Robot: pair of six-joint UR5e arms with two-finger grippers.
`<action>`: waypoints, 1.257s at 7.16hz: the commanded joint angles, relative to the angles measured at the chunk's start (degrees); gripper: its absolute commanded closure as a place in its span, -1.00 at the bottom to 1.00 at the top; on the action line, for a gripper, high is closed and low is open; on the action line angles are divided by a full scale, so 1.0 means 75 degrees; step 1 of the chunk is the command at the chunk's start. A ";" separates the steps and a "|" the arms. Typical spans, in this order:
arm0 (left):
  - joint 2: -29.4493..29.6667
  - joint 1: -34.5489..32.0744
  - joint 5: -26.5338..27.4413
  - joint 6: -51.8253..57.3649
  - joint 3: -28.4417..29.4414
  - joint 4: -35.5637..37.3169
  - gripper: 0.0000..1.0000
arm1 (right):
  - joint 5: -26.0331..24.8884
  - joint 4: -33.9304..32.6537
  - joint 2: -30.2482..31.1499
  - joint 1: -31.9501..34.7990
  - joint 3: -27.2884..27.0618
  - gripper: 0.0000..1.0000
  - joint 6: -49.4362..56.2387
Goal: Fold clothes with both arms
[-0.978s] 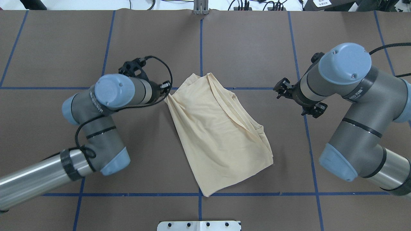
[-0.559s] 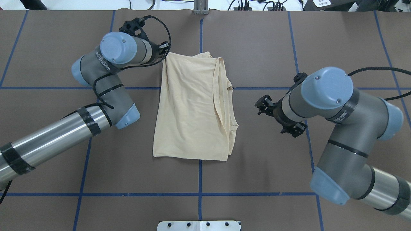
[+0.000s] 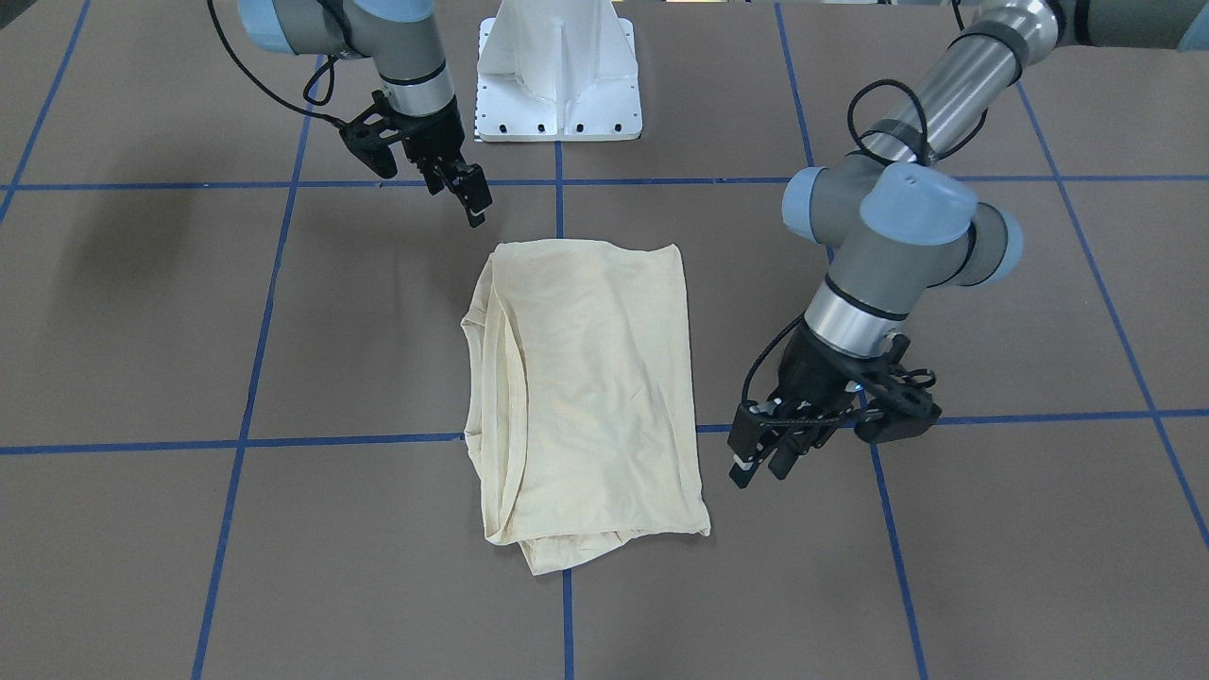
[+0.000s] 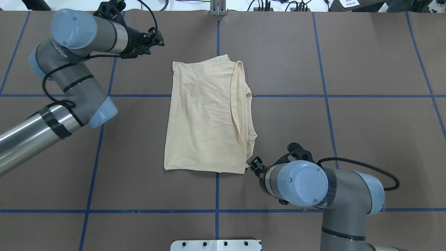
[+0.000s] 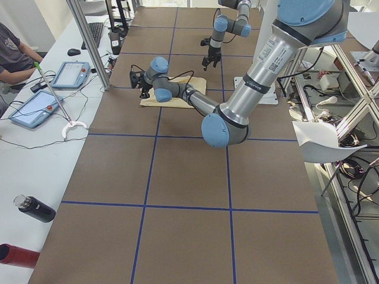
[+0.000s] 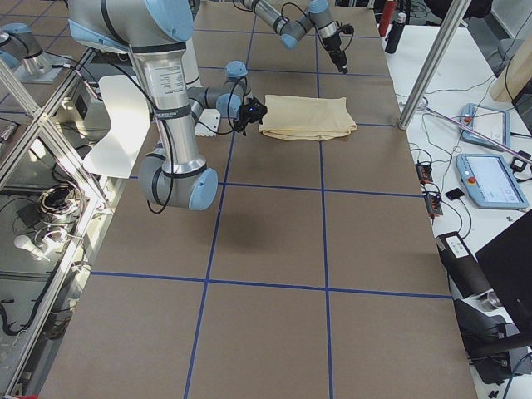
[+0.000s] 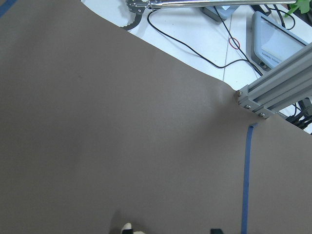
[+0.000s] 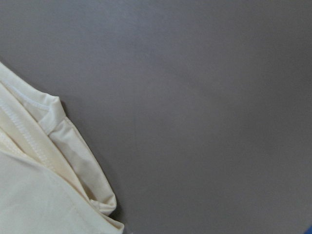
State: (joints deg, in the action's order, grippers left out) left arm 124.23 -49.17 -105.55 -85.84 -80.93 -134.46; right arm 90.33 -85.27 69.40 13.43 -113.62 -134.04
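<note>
The left tool hangs over bare table with its fingertips spread apart, gripping nothing. The T-shirt lies to this tool's right and nearer the robot, its far left corner near the tool but apart from it.

The fold looks partly done. The T-shirt is already narrowed to one long rectangle, flat on the table, with no sleeve sticking out and no print showing. What is left, I judge, is at least one crosswise fold to bring the far end over the near end, and perhaps some tidying of the loose edges.

The top panel is plain cream with only soft creases. Along the side toward the right tool, several stitched edges are stacked and slightly fanned, and at the far end a small lump of lower layers pokes out.

The right tool hovers just beside the shirt's near right corner and holds no cloth. Its fingers are parted wide.
</note>
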 commanded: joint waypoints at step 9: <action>-0.1024 -0.0066 -0.0189 -0.0027 -0.1514 0.0232 -0.30 | -0.0946 0.0095 -0.1133 0.0051 0.1449 -0.90 -0.3526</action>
State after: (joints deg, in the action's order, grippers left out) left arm 116.56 -49.73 -106.96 -86.06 -92.24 -132.72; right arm 83.33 -84.48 61.11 14.73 -103.40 -160.72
